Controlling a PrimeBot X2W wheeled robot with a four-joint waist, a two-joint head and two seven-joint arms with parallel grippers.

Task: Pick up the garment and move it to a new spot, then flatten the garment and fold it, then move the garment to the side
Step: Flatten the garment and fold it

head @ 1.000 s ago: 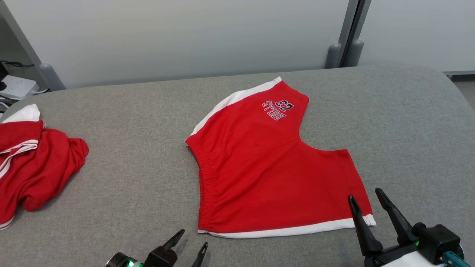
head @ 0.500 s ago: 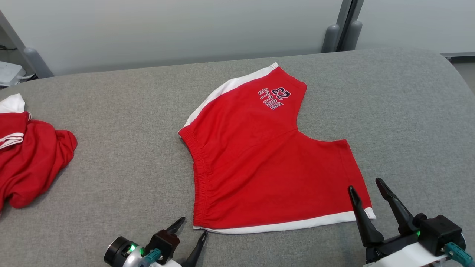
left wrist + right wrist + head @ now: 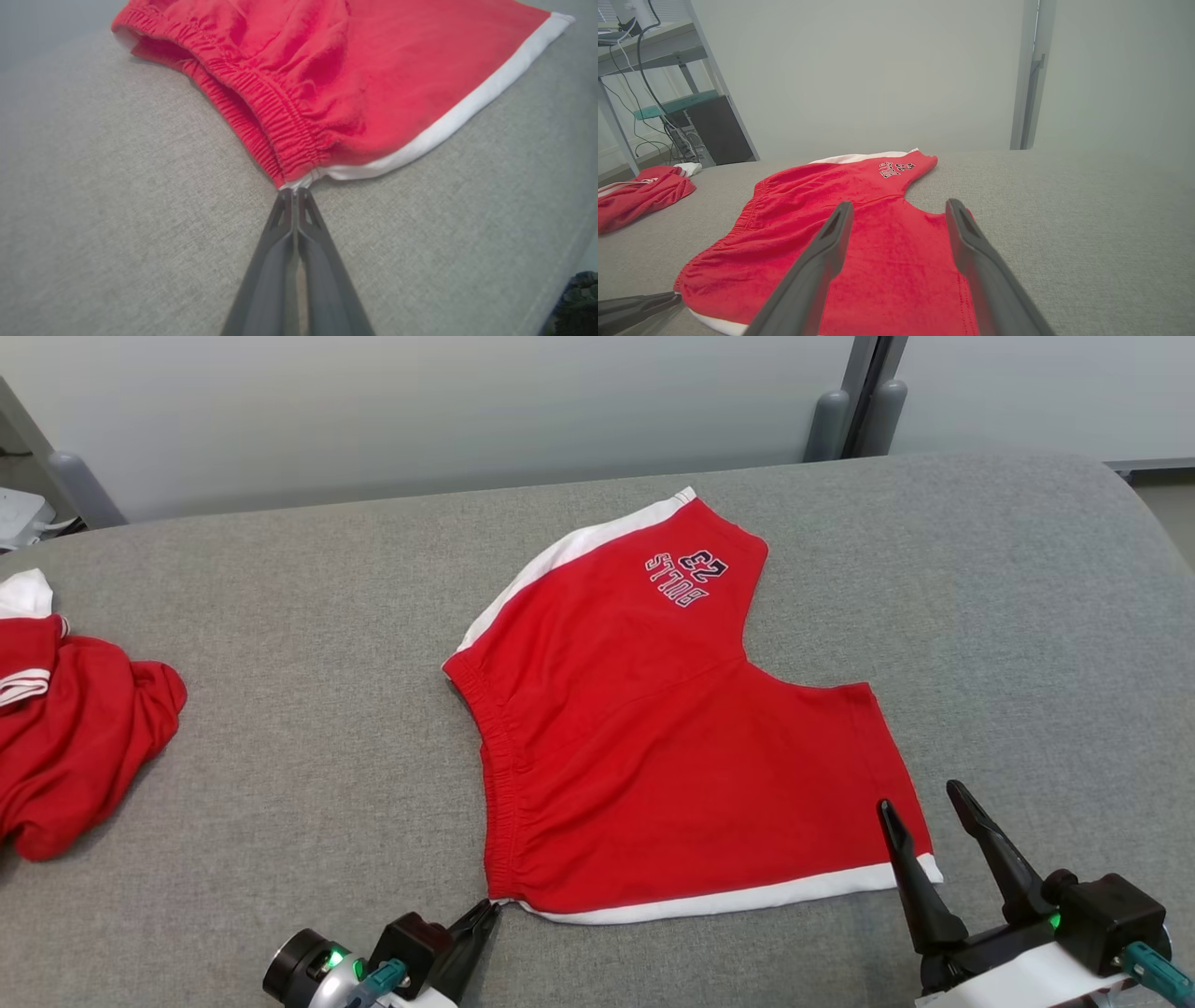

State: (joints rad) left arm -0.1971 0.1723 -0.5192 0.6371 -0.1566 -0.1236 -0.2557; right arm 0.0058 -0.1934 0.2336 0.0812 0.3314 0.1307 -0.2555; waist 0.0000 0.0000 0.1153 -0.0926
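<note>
Shorts (image 3: 672, 747) spread flat at centre of frame on table (image 3: 280, 709). Left end effector (image 3: 487, 906) pinching lower-left corner, right end effector (image 3: 918, 796) spread over lower-right hem. Flattening seemingly done; folding and moving aside left.

One flat garment (image 3: 653, 737), one crumpled garment (image 3: 75, 737), two pincers (image 3: 489, 907) (image 3: 918, 796), one table (image 3: 280, 616)

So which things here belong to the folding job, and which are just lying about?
In the job:
- red shorts, spread flat
- left gripper, fingers shut on the shorts' waistband corner
- right gripper, open by the leg hem

Lying about:
- crumpled red garment, far left
- metal shelf with cables, off to the side
</note>
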